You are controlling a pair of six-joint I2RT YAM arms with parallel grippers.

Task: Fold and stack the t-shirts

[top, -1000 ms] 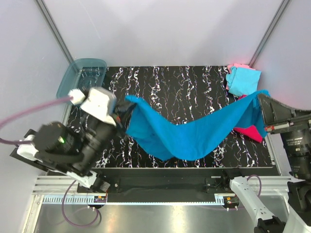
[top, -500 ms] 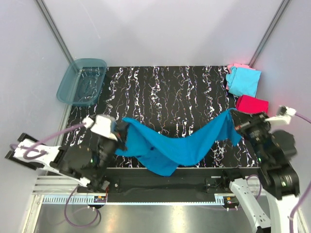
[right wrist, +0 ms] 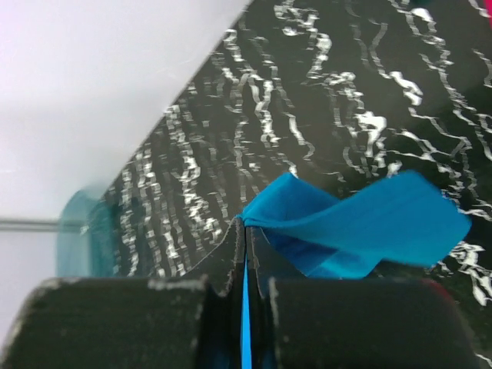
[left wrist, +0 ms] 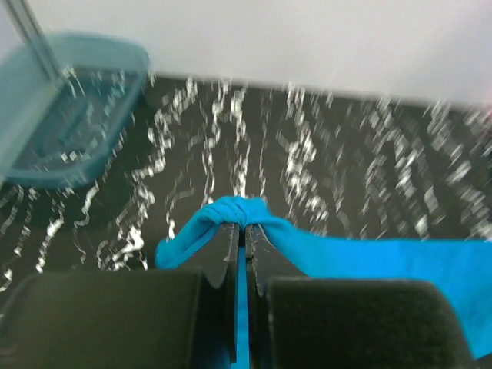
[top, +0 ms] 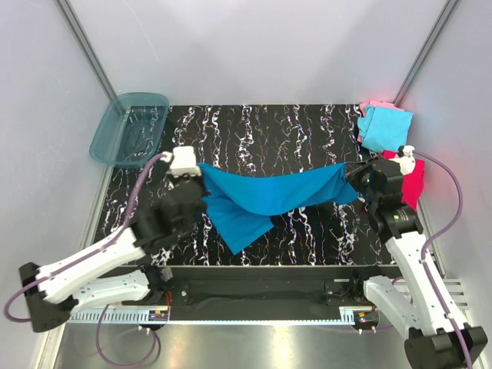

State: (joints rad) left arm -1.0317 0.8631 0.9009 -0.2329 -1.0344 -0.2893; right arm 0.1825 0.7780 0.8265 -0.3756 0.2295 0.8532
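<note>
Your left gripper [left wrist: 244, 228] clamped on one corner of teal-blue t-shirt [top: 269, 194], your right gripper [right wrist: 245, 231] pinching opposite corner. Shirt stretched between them over black marbled table [top: 292, 131], lower flap drooping toward near edge. Light cyan shirt [top: 384, 129], magenta-red shirt [top: 416, 184] lie at far right.

Plan view. The teal-blue t-shirt [top: 269, 196], stretched between the left end effector [top: 198, 181] at 9 o'clock and the right end effector [top: 351, 174] at 3 o'clock, bars the middle of the tabletop [top: 269, 131]; its drooping flap fills 7 o'clock. Bare marbled surface from 11 to 1 o'clock offers passage. The tub [top: 129, 129] occupies 10 o'clock. The light cyan t-shirt [top: 384, 129], pale pink t-shirt [top: 375, 104] and magenta-red t-shirt [top: 413, 184] crowd 2 to 3 o'clock.
</note>
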